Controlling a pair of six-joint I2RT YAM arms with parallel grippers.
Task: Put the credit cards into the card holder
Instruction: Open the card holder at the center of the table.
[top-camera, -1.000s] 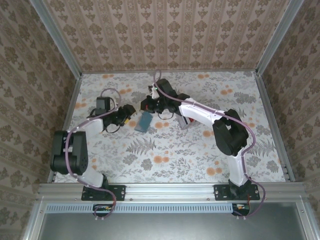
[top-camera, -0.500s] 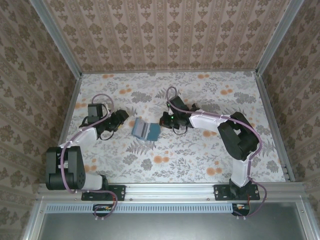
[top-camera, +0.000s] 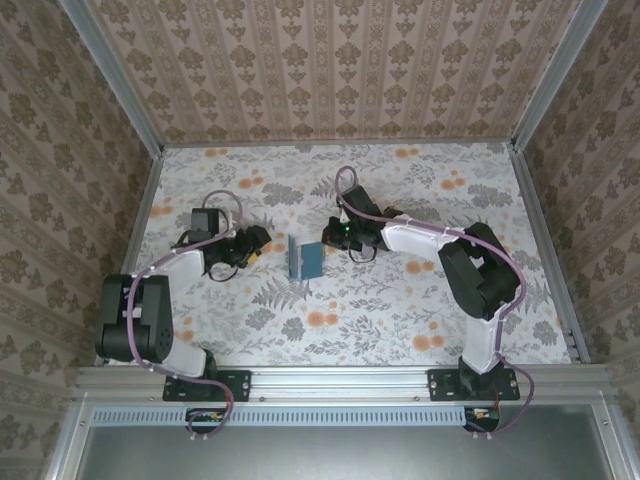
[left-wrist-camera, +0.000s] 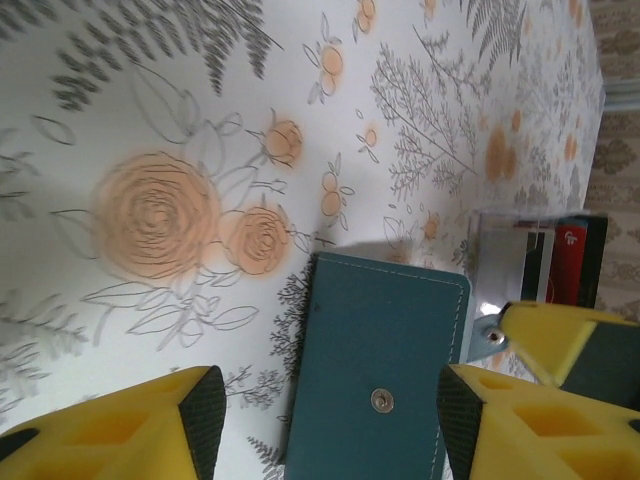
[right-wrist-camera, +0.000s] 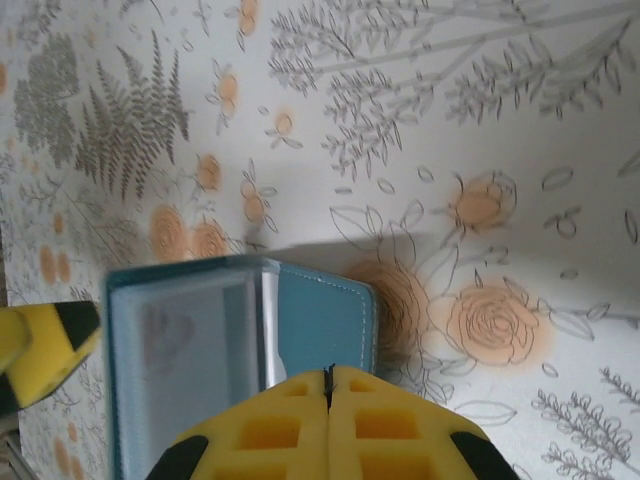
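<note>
The teal card holder lies mid-table, half open, its left flap raised on edge. In the left wrist view its teal outer face with a metal snap sits between the spread fingers of my left gripper, which is open and holds nothing. My left gripper is just left of the holder. My right gripper is just right of it, shut, tips at the holder's edge; a pinch cannot be made out. A red credit card stands in a clear rack behind the holder.
The clear slotted rack stands just beyond the holder, under the right arm. The floral tablecloth is fenced by aluminium rails and patterned walls. My right gripper's yellow tip shows beside the holder's snap tab.
The holder lay closed, then flat open half a second ago; now its left flap stands up. My left gripper has stayed close to it. The right gripper stayed shut beside it.
</note>
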